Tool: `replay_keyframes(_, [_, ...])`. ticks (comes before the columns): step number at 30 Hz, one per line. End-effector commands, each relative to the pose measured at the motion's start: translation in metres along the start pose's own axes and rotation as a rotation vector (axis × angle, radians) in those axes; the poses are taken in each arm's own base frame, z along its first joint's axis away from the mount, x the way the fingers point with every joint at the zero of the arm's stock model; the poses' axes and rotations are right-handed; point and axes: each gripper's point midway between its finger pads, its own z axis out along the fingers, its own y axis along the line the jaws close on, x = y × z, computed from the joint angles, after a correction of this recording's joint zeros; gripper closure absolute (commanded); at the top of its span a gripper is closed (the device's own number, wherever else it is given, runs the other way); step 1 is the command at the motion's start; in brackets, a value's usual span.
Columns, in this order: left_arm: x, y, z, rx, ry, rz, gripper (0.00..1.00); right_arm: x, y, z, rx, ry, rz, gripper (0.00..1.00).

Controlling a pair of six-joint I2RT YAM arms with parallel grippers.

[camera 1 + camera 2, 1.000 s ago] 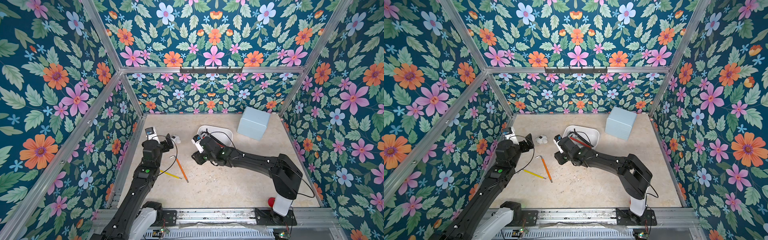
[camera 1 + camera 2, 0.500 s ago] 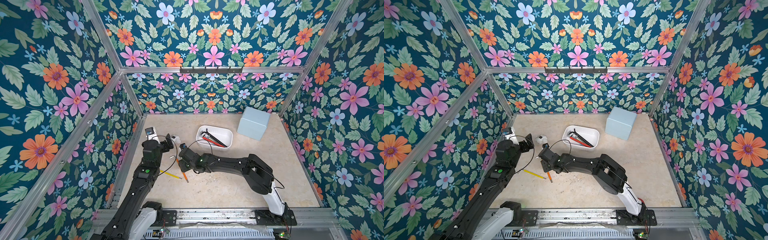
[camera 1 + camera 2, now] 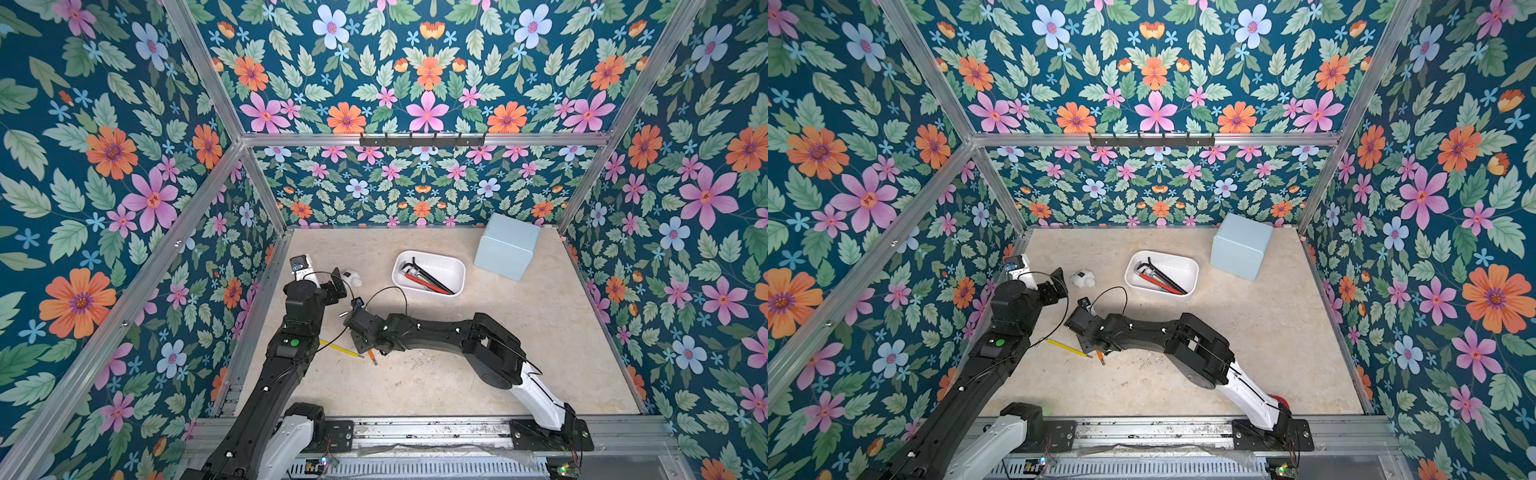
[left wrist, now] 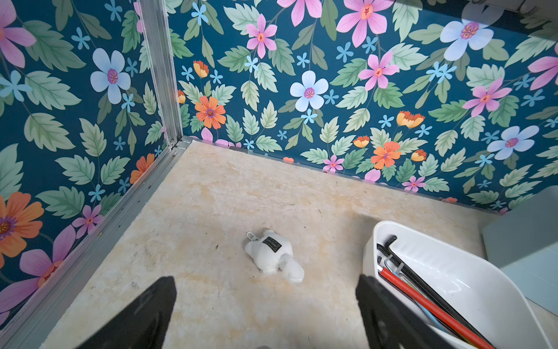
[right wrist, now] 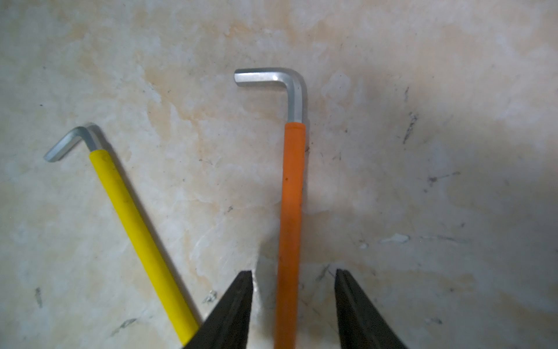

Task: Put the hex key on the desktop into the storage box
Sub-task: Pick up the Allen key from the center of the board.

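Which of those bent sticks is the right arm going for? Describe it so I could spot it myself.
On the beige desktop, nearer the robot than the white storage box, two L-shaped hex keys lie close together. The right gripper, jaws open, straddles one. It is the orange key, with the thicker steel bend; the yellow key beside it is thinner.

The left arm and right arm are matte black with white base segments and thin black cables looping at the wrists. A green dot marks the left arm; the right gripper has black wedge fingers.
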Motion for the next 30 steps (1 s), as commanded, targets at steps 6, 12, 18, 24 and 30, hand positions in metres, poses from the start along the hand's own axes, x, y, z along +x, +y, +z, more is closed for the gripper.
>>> replay_keyframes(6, [-0.004, 0.001, -0.002, -0.006, -0.018, 0.003, 0.01, 0.019, -0.006, 0.012, 0.102, 0.056, -0.048, 0.61])
replay_keyframes(12, [-0.006, 0.001, -0.002, -0.008, -0.023, 0.003, 0.01, 0.033, -0.013, 0.013, 0.141, 0.093, -0.052, 0.88])
replay_keyframes(18, [-0.007, 0.001, -0.002, -0.008, -0.024, 0.004, 0.01, 0.038, -0.018, 0.004, 0.143, 0.088, -0.050, 1.00])
replay_keyframes(24, [-0.008, 0.001, -0.002, -0.007, -0.024, 0.004, 0.01, 0.016, -0.012, -0.028, 0.025, -0.027, -0.069, 1.00])
replay_keyframes(30, [-0.008, 0.001, -0.004, -0.008, -0.027, 0.003, 0.01, -0.006, -0.024, -0.068, -0.155, -0.123, -0.060, 1.00])
